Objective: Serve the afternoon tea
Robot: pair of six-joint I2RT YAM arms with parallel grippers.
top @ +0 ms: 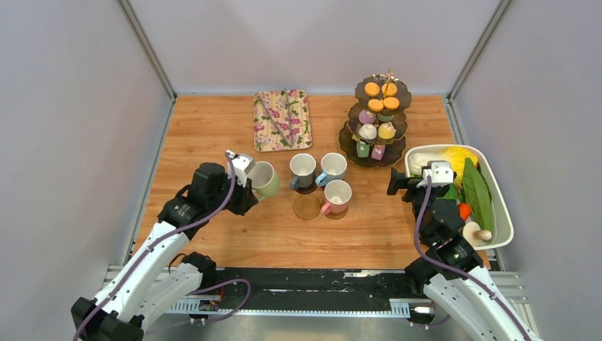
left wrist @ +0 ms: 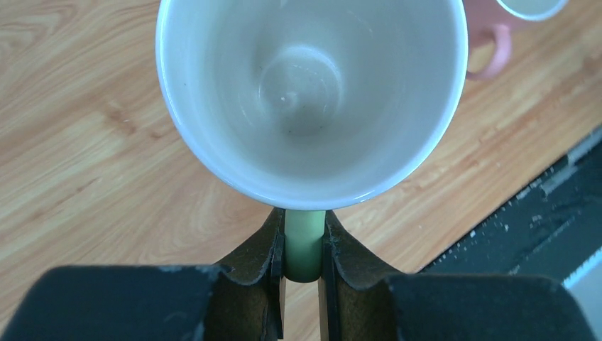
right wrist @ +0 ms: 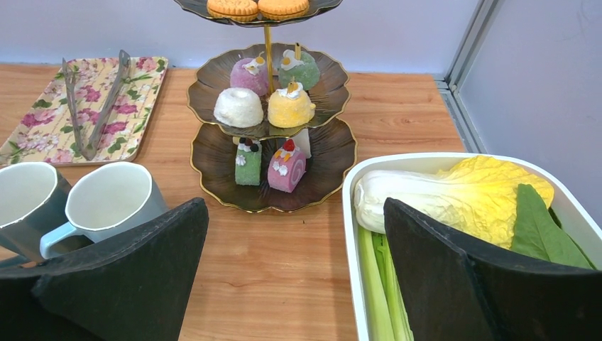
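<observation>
Left hand (left wrist: 304,229) clamps the green mug (left wrist: 312,92) by its handle, apparently tilted; right hand (right wrist: 292,213) spread wide.

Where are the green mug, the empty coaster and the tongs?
green mug (top: 264,179), top view, inside the cup.
empty coaster (top: 307,207), top view, its middle.
tongs (right wrist: 85,145), right wrist view, joined end.

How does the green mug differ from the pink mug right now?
The green mug is clamped by its handle in the fingers of the left gripper; the pink mug stands free. The green mug is the leftmost mug; the pink mug stands just right of the bare coaster. Both are white inside and empty.
</observation>
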